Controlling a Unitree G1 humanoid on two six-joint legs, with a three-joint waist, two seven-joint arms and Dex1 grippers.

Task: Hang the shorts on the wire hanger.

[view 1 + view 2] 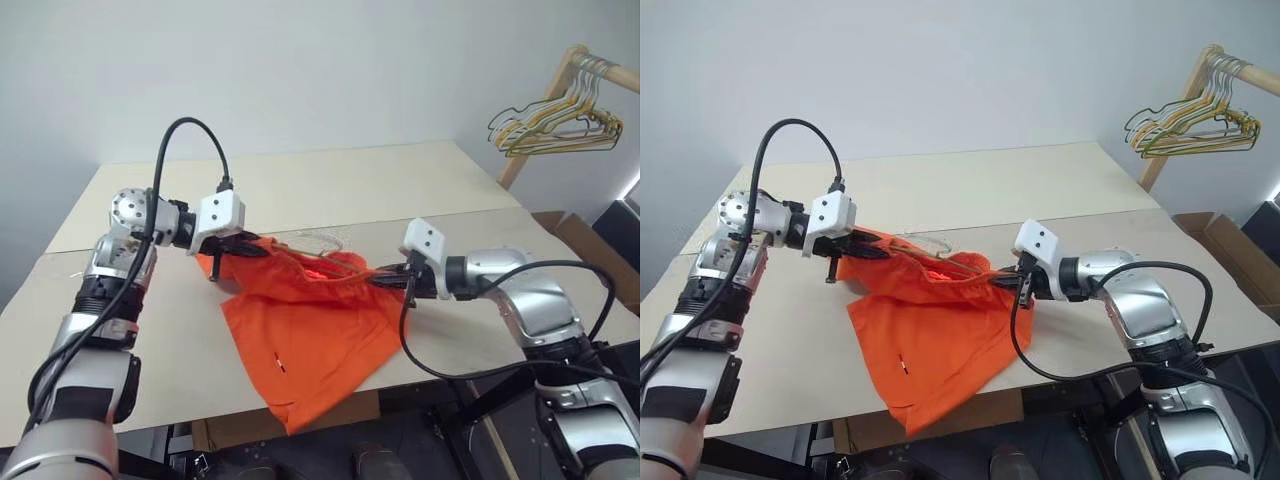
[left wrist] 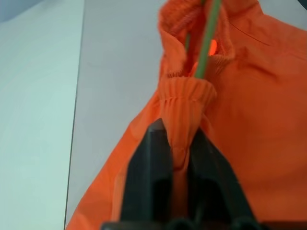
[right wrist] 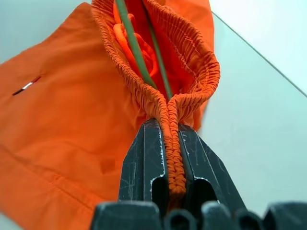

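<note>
The shorts (image 1: 305, 335) hang stretched between the 2 grippers above the tabletop (image 1: 330, 190), legs trailing onto it and over its front edge. They look soft, light and limp, so the gathered elastic waistband is the sound place to hold. The right gripper (image 3: 171, 143) is clamped on that waistband; the left gripper (image 2: 176, 143) pinches it at the other end. The wire hanger (image 3: 136, 50) runs inside the waistband opening.

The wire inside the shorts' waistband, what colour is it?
Dull green; the wire hanger shows best in the right wrist view.
</note>
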